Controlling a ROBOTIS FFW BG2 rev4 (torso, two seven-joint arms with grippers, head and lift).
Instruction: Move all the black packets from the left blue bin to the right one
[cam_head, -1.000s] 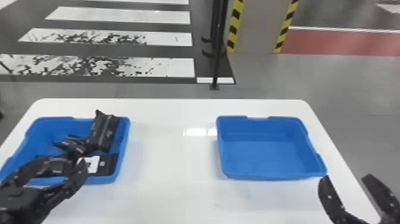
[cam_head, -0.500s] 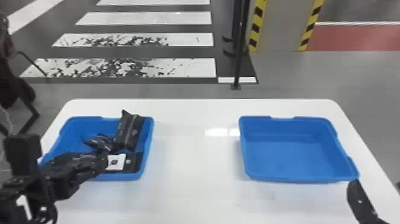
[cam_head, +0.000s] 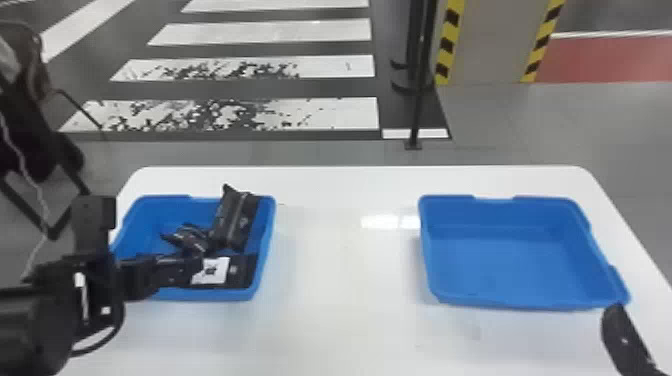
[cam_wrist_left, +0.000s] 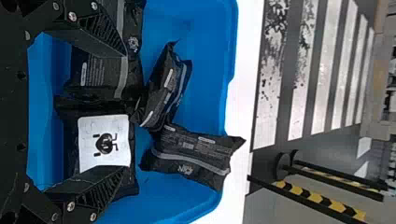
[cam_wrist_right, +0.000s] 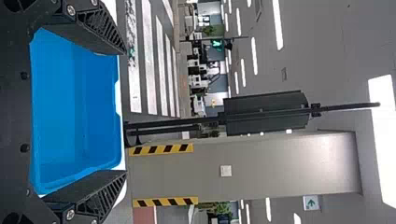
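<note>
From here, my left claw (cam_head: 192, 270) hides part of the labelled packet (cam_head: 242, 272), its arm covers a near corner of the left bin (cam_head: 271, 225), and the head view's edge crops my right claw (cam_head: 623, 335).

Turned left end effector (cam_head: 196, 270) over near part of left blue bin (cam_head: 167, 212), so now seen from the side. Also swung head view to left, bringing in dark object (cam_head: 35, 145) at far left.
</note>
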